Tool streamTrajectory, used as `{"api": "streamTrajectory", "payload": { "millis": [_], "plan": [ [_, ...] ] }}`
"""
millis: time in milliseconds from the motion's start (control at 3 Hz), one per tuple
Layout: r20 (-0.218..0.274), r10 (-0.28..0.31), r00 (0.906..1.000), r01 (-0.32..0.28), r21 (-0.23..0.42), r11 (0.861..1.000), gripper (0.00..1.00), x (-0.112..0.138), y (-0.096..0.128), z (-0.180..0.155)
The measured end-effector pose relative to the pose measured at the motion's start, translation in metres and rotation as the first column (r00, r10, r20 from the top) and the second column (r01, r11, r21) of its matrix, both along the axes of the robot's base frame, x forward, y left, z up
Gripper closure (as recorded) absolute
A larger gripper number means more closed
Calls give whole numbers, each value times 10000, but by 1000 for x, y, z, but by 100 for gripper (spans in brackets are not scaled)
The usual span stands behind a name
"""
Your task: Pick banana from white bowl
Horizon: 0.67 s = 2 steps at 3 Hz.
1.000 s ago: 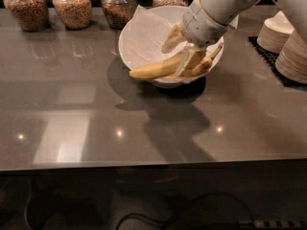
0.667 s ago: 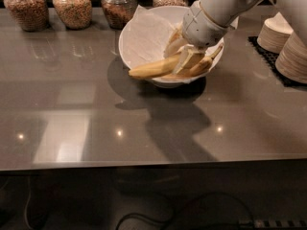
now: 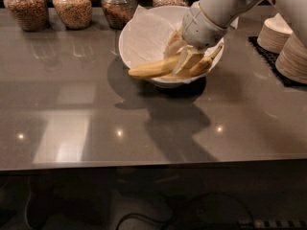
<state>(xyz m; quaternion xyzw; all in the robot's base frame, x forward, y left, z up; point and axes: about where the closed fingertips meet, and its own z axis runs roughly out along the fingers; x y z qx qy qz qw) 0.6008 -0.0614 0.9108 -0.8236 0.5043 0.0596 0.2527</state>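
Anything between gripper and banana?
Nothing shows there in the camera view: the gripper, down in the white bowl, overlaps the banana with no gap; a thinner banana lies alongside.

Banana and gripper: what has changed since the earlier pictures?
The gripper has closed. The gripper stays low in the white bowl, against the banana, which lies over the front rim. The thinner banana, jars and stacked bowls kept their places.

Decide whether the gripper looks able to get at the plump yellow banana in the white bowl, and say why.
Probably yes: the gripper is down in the white bowl at the right end of the banana, and nothing covers it, though a thinner banana lies close beside.
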Motion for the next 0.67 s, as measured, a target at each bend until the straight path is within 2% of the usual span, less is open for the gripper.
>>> {"api": "streamTrajectory", "payload": {
  "millis": [667],
  "plan": [
    [665,57,9978,-54,-38,10000,100,-1,-4,30]
  ]
}}
